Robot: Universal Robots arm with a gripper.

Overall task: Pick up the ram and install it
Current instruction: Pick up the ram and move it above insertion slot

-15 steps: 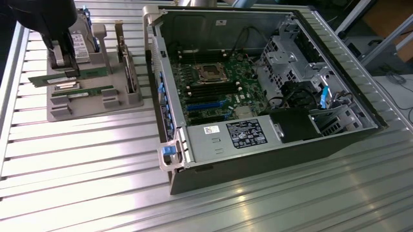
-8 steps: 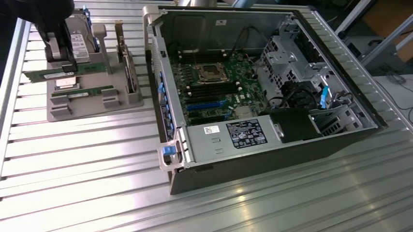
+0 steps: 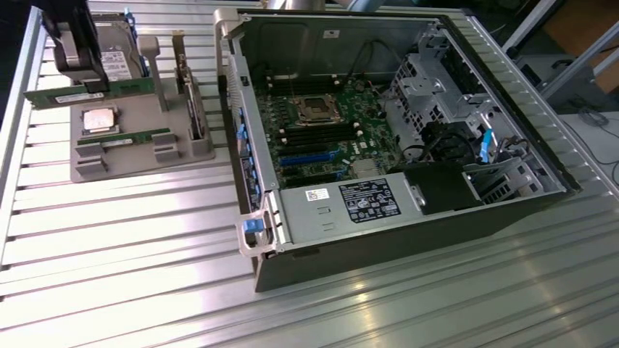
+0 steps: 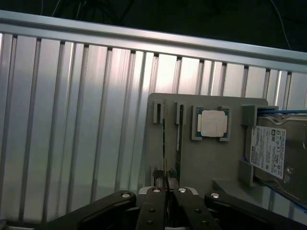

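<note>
My black gripper [image 3: 94,87] hangs over the grey parts holder [image 3: 135,158] at the exterior view's far left. It is shut on the ram [image 3: 53,96], a long green stick with a white label that sticks out past the holder's edge. In the wrist view the ram [image 4: 166,143] runs edge-on between my closed fingers [image 4: 154,199], with the gripper [image 4: 166,189] pinching its middle. A twin green stick [image 3: 126,138] lies in the holder's nearer slot, and in the wrist view this twin [image 4: 178,143] sits right beside the held one.
The holder also carries a processor chip [image 3: 100,119], a hard drive [image 3: 121,61] and an upright card with a metal bracket [image 3: 188,101]. The open computer case [image 3: 387,239] fills the middle, its motherboard memory slots [image 3: 309,134] exposed. The ribbed aluminium table [image 3: 126,254] lies in front.
</note>
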